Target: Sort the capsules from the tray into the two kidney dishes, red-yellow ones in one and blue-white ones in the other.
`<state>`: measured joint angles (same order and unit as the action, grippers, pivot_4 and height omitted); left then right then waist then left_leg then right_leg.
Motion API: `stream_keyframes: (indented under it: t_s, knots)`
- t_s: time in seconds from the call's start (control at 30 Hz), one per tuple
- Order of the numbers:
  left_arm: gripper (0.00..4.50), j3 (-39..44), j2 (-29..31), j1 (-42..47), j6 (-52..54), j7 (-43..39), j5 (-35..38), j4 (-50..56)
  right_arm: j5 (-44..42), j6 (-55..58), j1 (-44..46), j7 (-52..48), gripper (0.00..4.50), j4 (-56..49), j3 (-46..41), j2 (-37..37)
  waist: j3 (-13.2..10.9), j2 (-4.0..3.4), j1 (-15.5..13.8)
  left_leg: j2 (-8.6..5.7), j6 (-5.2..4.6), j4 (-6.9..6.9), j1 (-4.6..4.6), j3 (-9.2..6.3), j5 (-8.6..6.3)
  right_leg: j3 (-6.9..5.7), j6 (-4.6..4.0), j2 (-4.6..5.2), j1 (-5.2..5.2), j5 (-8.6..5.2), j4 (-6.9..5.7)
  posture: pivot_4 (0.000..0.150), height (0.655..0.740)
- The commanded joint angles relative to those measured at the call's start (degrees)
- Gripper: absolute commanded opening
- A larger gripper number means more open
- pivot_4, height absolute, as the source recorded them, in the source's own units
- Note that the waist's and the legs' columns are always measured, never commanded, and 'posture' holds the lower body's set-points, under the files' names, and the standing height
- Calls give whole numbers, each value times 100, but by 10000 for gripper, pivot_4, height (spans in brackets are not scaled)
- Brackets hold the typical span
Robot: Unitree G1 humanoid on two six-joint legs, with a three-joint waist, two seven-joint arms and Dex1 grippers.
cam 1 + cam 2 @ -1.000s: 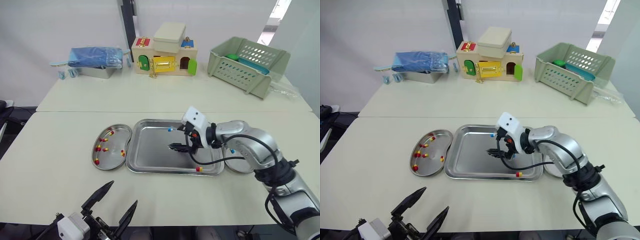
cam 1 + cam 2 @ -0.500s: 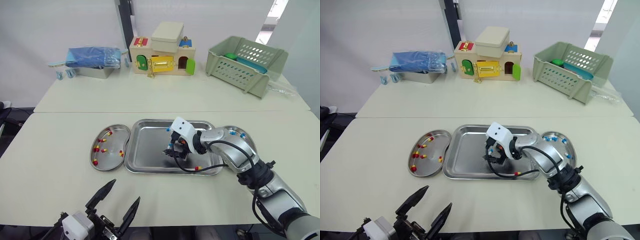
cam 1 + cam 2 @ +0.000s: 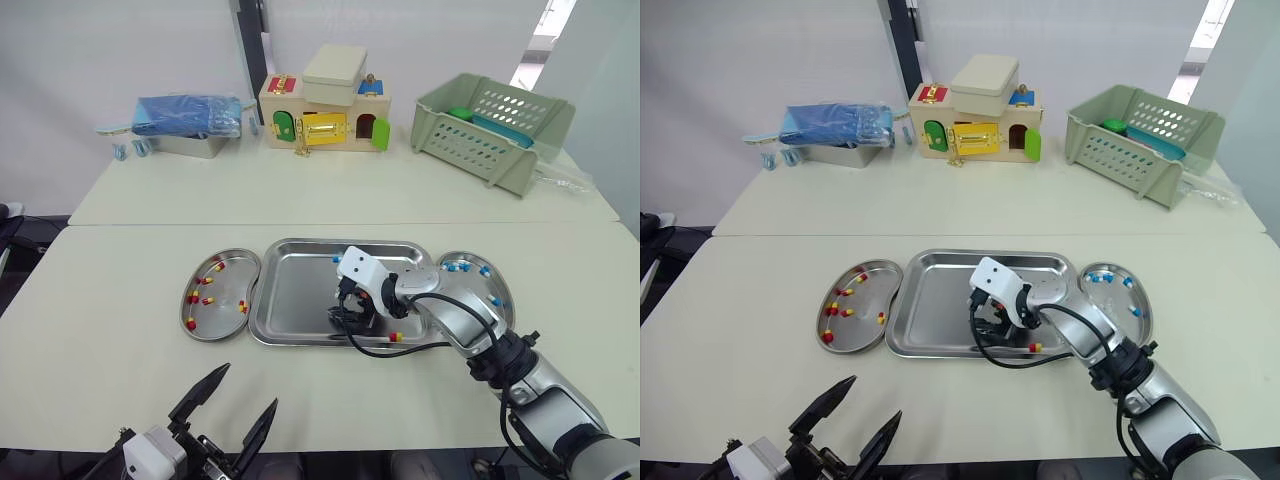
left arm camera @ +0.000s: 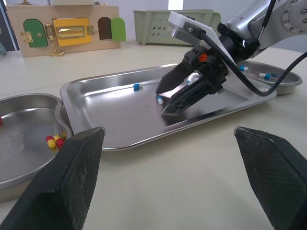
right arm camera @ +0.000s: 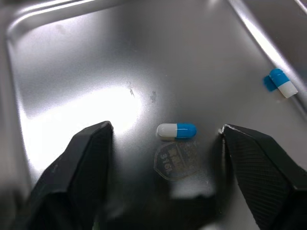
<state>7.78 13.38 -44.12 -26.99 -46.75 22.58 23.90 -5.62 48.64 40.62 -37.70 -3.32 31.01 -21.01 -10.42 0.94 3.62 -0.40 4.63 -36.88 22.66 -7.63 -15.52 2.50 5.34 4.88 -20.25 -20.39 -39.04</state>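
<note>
Having shifted toward the tray's (image 3: 290, 300) front edge since a second ago, the right gripper (image 3: 347, 314) straddles a blue-white capsule (image 5: 176, 130), fingers spread, gripping nothing; the left gripper (image 3: 247, 386) gapes empty.

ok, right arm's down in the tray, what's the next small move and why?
Probably close the right gripper on the blue-white capsule. Its open fingers sit one on each side of that capsule, low over the tray floor. If it's not fully down, dip slightly first.
</note>
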Motion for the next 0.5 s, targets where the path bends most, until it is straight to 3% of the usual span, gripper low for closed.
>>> stream_keyframes:
  t_s: [0.03, 0.2, 0.5]
  knots:
    - [45000, 0, 84, -32, -165, 19, 93, -47, 53, -23, -92, -14, 25683, -19, -46, 114, 0, 0, 0, 1, 0, 0, -1, 0, 0, 0, 0, -1, 1, 0, -1, 1500, 7400]
    - [45000, 8, 174, -12, -249, 7, 102, -146, 112, -62, -129, -11, 12489, 40, -62, 199, 2, -2, 0, 2, 0, -1, -4, 0, 0, 1, 0, -3, 3, 0, -3, 1500, 7400]
    - [45000, 21, 293, 53, -243, 54, 132, -158, 175, -160, -144, 8, 12489, 136, -116, 258, 3, -3, -4, 4, 0, -1, -10, -2, 1, 0, -1, -4, 7, 1, -6, 1500, 7400]
